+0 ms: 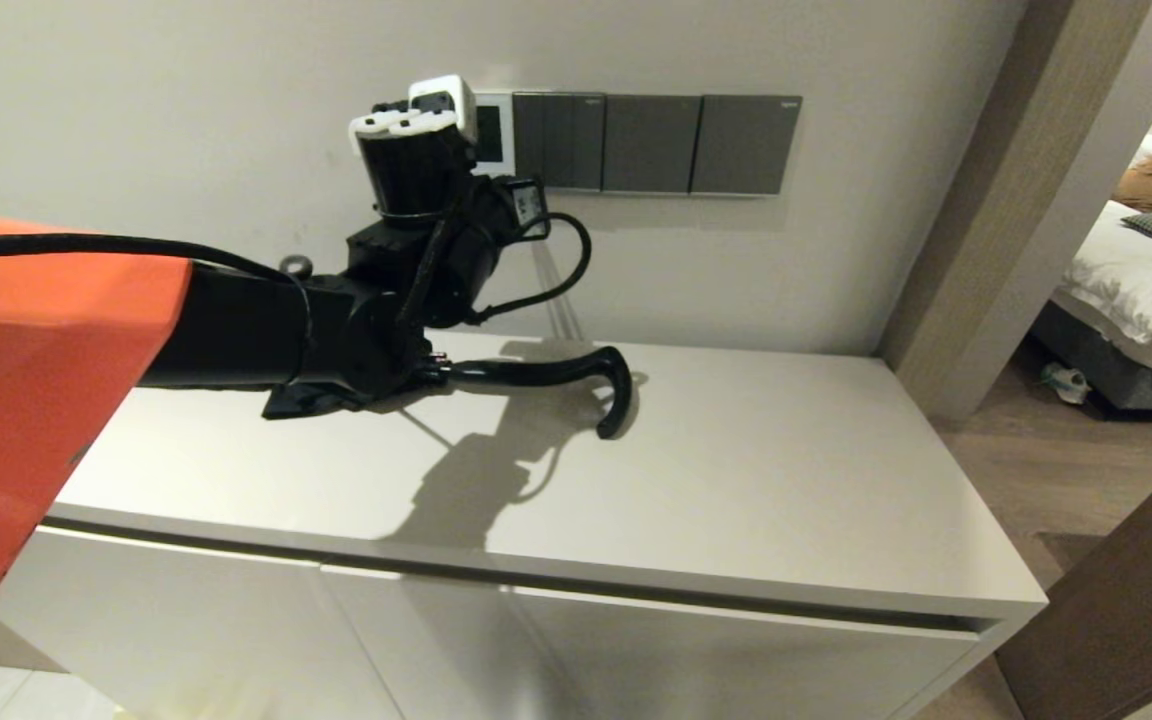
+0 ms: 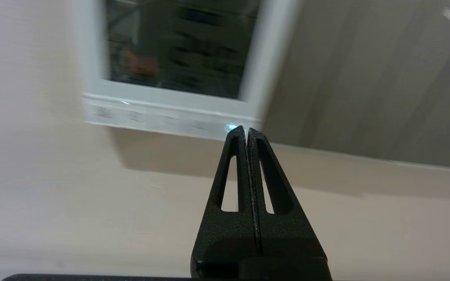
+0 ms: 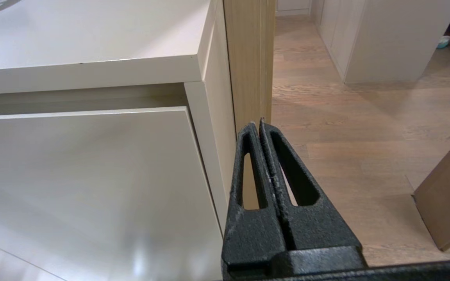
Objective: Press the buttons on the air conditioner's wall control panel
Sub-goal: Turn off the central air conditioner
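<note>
The white control panel [image 1: 496, 128] is on the wall, mostly hidden behind my left wrist in the head view. In the left wrist view the panel [image 2: 272, 58] has a dark screen [image 2: 178, 43], and the row of pale buttons [image 2: 150, 117] runs along its bottom edge. My left gripper [image 2: 245, 129] is shut and empty; its tips are at the end of that row nearest the dark switch plate, beside a small bluish-white light [image 2: 231, 127]. Contact is not clear. My right gripper [image 3: 258, 123] is shut and empty, low beside the cabinet, out of the head view.
Three dark grey switch plates [image 1: 651, 143] sit on the wall to the right of the panel. A white cabinet [image 1: 736, 480] stands below, and its front [image 3: 92, 175] shows in the right wrist view. A wooden door frame [image 1: 996, 200] and a bedroom with a bed [image 1: 1136, 290] lie to the right.
</note>
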`<state>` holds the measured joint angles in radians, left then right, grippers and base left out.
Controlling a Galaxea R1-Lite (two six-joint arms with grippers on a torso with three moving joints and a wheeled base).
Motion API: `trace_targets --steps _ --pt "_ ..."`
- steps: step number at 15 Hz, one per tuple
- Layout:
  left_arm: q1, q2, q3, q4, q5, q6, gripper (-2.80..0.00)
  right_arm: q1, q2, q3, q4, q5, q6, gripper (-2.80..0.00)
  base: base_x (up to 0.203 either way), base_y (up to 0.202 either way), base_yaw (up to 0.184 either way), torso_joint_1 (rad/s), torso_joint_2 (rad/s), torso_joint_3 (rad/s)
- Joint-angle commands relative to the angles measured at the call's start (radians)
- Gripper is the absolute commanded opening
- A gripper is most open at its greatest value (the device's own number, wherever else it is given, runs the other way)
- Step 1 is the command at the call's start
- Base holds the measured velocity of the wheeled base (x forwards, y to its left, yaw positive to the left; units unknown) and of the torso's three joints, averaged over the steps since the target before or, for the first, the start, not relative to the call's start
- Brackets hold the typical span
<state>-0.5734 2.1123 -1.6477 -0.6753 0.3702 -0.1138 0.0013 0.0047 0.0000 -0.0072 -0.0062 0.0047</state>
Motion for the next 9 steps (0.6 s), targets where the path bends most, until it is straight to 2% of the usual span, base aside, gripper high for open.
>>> trace_targets --steps 1,9 --pt "0.000 -0.002 0.000 -0.004 0.003 -0.001 -2.80 0.000 0.000 0.003 0.000 0.000 0.000 -2.80 0.000 0.000 0.000 0.000 0.00 0.000" --pt "0.001 0.011 -0.006 -0.004 0.003 -0.001 -2.80 0.000 0.000 0.003 0.000 0.000 0.000 -2.80 0.000 0.000 0.000 0.000 0.00 0.000"
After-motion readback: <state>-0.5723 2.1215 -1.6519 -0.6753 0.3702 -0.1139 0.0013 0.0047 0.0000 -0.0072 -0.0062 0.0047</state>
